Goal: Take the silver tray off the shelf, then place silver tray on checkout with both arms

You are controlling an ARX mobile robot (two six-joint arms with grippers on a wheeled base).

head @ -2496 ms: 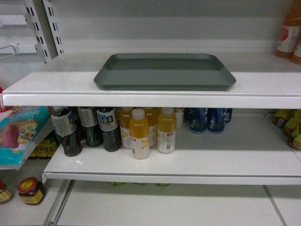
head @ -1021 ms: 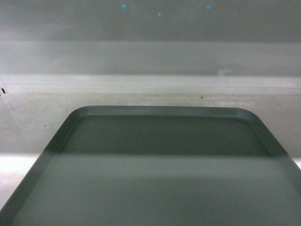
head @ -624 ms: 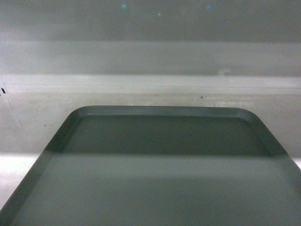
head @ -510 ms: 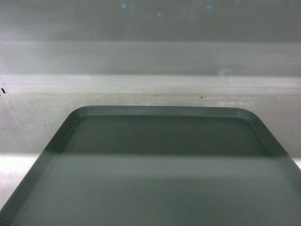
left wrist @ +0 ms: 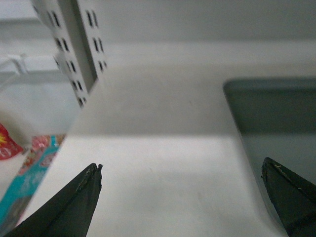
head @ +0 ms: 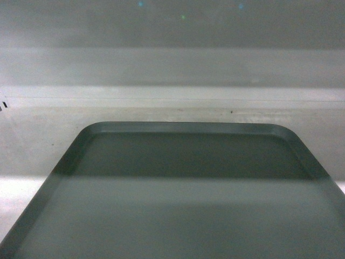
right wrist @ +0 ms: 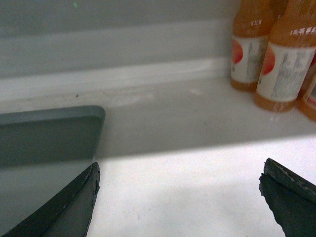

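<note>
Left gripper (left wrist: 181, 174): jaws spread wide with nothing between them; its two dark fingertips (left wrist: 89, 178) hang above the white shelf board (left wrist: 163, 168), the right-hand tip over the tray's left edge.
Right gripper (right wrist: 180, 177): jaws wide apart too, gripping nothing — the left-hand tip sits over the tray's right edge, the other above bare shelf.
Silver tray (head: 183, 205): large matte grey-green rectangular tray with rounded corners and a low rim, lying flat on the shelf, filling the lower head view; a shadow line crosses it.
Shelf back: a pale wall (head: 172, 65) close behind the tray's far rim.
Left side: a slotted white upright (left wrist: 74, 49), with colourful packets (left wrist: 34, 163) below the shelf edge.
Right side: orange juice bottles with white labels (right wrist: 276, 54) standing against the back wall — well apart from the tray.
</note>
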